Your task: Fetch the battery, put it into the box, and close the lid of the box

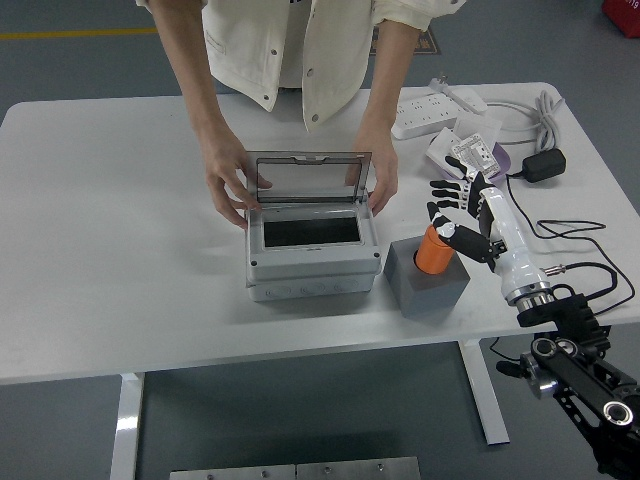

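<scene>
An orange battery point(434, 251) stands upright in a grey block holder point(427, 280) right of the box. My right hand point(455, 215) is at the battery, thumb against its top and the other fingers spread above and behind it, not closed around it. The grey box point(312, 262) sits mid-table with its clear lid point(308, 180) raised upright and its dark inside showing. A person at the far side holds the box with both hands, one point(226, 183) at the lid's left edge, the other point(381, 181) at its right. My left arm is out of view.
A white power strip point(430, 115) with a grey cable lies at the back right. A black adapter point(543, 165) and its thin cables trail to the right edge. A small packet point(470, 152) lies just behind my right hand.
</scene>
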Robot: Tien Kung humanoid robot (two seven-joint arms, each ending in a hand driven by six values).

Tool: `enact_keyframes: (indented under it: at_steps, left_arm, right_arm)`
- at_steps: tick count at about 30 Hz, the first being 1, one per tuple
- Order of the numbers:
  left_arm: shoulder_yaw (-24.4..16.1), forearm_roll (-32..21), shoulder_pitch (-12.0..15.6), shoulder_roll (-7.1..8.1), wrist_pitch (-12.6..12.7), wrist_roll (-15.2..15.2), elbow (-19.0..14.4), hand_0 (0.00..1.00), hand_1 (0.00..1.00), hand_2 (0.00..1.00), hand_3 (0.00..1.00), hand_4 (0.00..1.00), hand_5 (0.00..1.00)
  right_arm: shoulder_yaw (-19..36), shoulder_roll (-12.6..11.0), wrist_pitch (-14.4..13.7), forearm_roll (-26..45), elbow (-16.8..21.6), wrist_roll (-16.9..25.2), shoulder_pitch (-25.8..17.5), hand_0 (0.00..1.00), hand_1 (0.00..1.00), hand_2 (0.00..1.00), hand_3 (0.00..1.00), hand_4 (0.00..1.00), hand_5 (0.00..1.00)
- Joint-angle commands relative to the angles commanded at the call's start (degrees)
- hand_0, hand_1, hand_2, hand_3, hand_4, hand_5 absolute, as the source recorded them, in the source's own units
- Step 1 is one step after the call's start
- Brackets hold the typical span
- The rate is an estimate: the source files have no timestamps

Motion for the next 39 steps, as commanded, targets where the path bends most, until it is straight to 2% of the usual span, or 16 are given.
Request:
enact_keyframes:
  at_steps: [11,12,17,18,23,24,30,31,39]
  left_arm:
    - [0.0,0.2,-0.1,-0.05,-0.1,0.1,0.0,0.600,0.743,0.567,0.519,0.143,0.002]
    - [0.0,0.1,-0.1,-0.05,-0.1,0.1,0.0,0.598,0.743,0.569,0.520,0.134,0.002]
    - [0.2,0.0,-0.1,-0.10,-0.1,0.1,0.0,0.598,0.743,0.569,0.520,0.134,0.002]
    - [0.4,-0.1,-0.2,-0.11,-0.1,0.1,0.0,0.595,0.743,0.569,0.520,0.133,0.002]
    - [0.8,-0.6,-0.3,-0.10,-0.1,0.0,0.0,0.595,0.743,0.569,0.520,0.133,0.002]
    - [0.8,-0.5,-0.3,-0.11,-0.1,0.0,0.0,0.594,0.743,0.570,0.521,0.132,0.002]
    - [0.8,-0.5,-0.4,-0.10,-0.1,-0.1,0.0,0.594,0.743,0.570,0.521,0.132,0.002]
    - [0.8,-0.5,-0.4,-0.10,-0.1,-0.1,0.0,0.594,0.744,0.570,0.521,0.132,0.002]
    - [0.6,-0.3,-0.5,-0.12,-0.1,-0.1,0.0,0.594,0.743,0.571,0.521,0.132,0.002]
  right_arm:
    - [-0.6,-0.2,0.7,0.3,0.1,0.4,-0.2,0.645,0.668,0.652,0.853,0.662,0.091]
    - [-0.7,-0.2,0.8,0.2,0.1,0.3,-0.2,0.644,0.658,0.624,0.761,0.767,0.221]
    - [-1.0,-0.4,1.1,0.0,0.1,0.5,-0.3,0.644,0.658,0.624,0.761,0.767,0.221]
    - [-1.1,-0.4,1.1,0.0,0.1,0.6,-0.3,0.644,0.629,0.594,0.717,0.835,0.306]
    - [-1.5,-0.5,1.2,0.3,0.0,0.9,-0.4,0.644,0.629,0.594,0.717,0.835,0.306]
    - [-1.8,-0.5,1.2,0.4,0.0,0.9,-0.4,0.625,0.585,0.515,0.623,0.837,0.300]
    - [-2.9,-0.6,1.2,0.5,-0.5,1.0,-0.2,0.625,0.585,0.515,0.623,0.837,0.300]
    - [-3.0,-0.6,1.3,0.6,-0.6,1.0,-0.2,0.623,0.571,0.490,0.590,0.851,0.317]
    - [-3.8,-0.6,1.3,0.6,-1.4,0.9,0.1,0.603,0.560,0.482,0.597,0.855,0.321]
